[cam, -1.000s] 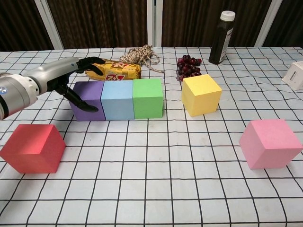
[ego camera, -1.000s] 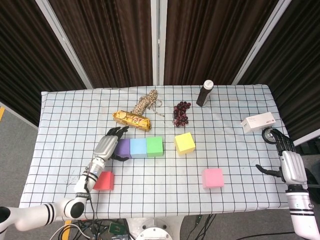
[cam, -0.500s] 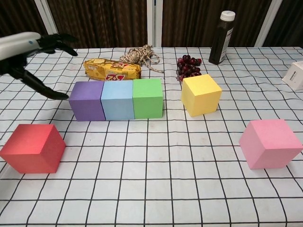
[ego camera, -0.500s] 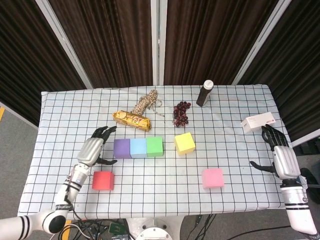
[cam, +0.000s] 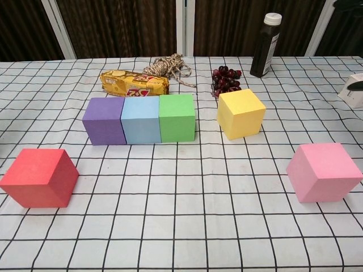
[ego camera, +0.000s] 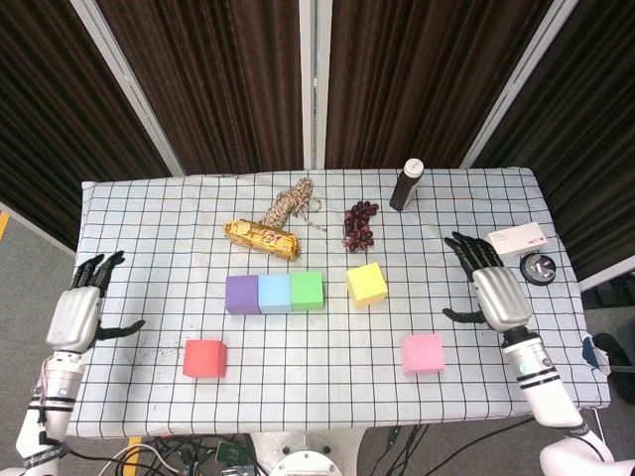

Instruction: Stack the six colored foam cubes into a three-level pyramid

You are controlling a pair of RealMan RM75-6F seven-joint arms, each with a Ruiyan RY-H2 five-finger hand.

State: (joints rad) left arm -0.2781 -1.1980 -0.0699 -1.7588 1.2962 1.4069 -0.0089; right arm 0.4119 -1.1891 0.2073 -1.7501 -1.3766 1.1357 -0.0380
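Note:
A purple cube (ego camera: pixel 242 295), a light blue cube (ego camera: pixel 275 293) and a green cube (ego camera: pixel 307 291) stand touching in a row mid-table. The same purple cube (cam: pixel 104 120), blue cube (cam: pixel 140 119) and green cube (cam: pixel 177 117) show in the chest view. A yellow cube (ego camera: pixel 366 284) (cam: pixel 241 113) sits alone to their right. The pink cube (ego camera: pixel 423 353) (cam: pixel 323 172) lies front right, the red cube (ego camera: pixel 204 358) (cam: pixel 39 177) front left. My left hand (ego camera: pixel 77 309) hovers open over the table's left edge. My right hand (ego camera: pixel 491 286) is open, right of the yellow cube and above the pink one.
A gold snack packet (ego camera: pixel 260 238), a coil of twine (ego camera: pixel 292 204), dark grapes (ego camera: pixel 360 224) and a dark bottle (ego camera: pixel 406 184) lie behind the cubes. A white box (ego camera: pixel 514 241) and a small round black object (ego camera: pixel 541 268) sit near the right edge.
My left hand has pulled away from the purple cube, leftward to the table edge. My right hand has moved in from the right edge toward the yellow cube. The cubes have not moved.

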